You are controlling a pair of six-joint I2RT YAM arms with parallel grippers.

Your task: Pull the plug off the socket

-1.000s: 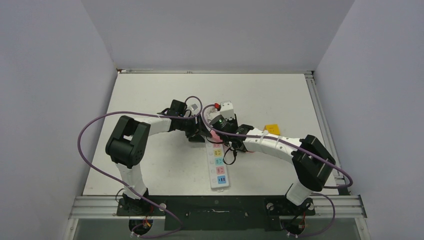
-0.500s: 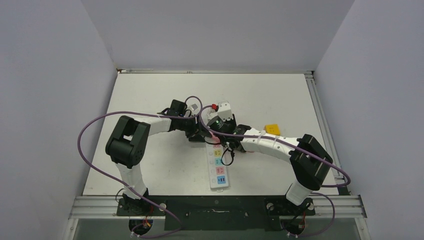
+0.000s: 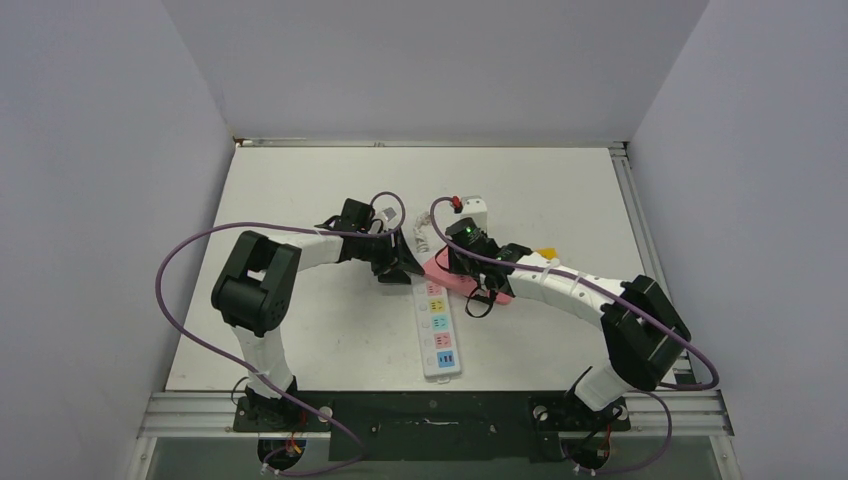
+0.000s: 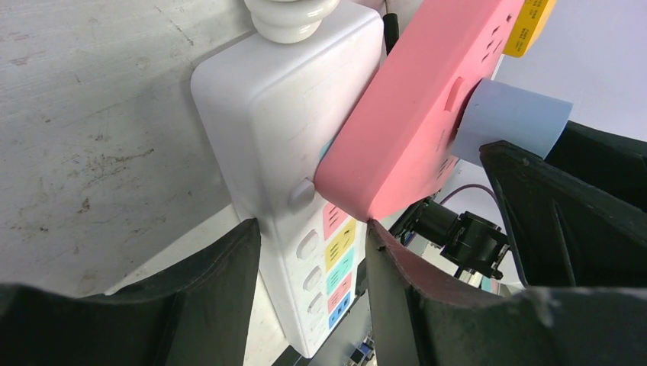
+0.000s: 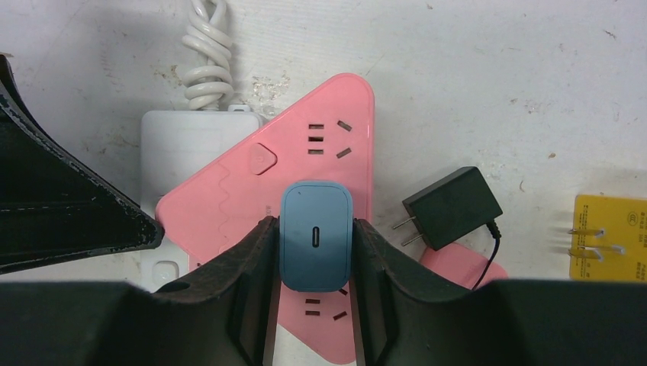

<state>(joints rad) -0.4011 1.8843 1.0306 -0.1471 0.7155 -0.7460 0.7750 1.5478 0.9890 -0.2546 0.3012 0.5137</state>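
The table (image 3: 300,200) carries the socket (image 3: 438,335), a long white strip lying lengthwise between the two arms. A pink power strip (image 5: 229,206) leans tilted across its far end, next to the coiled cord (image 5: 204,69). The left gripper (image 4: 313,238) straddles the socket with its jaws partly apart; whether they pinch it cannot be told. The right gripper (image 5: 313,252) is clamped on the blue-grey plug (image 5: 316,236), which is seated in the pink strip. A black adapter (image 5: 450,207) and a yellow plug (image 5: 610,229) lie beside them.
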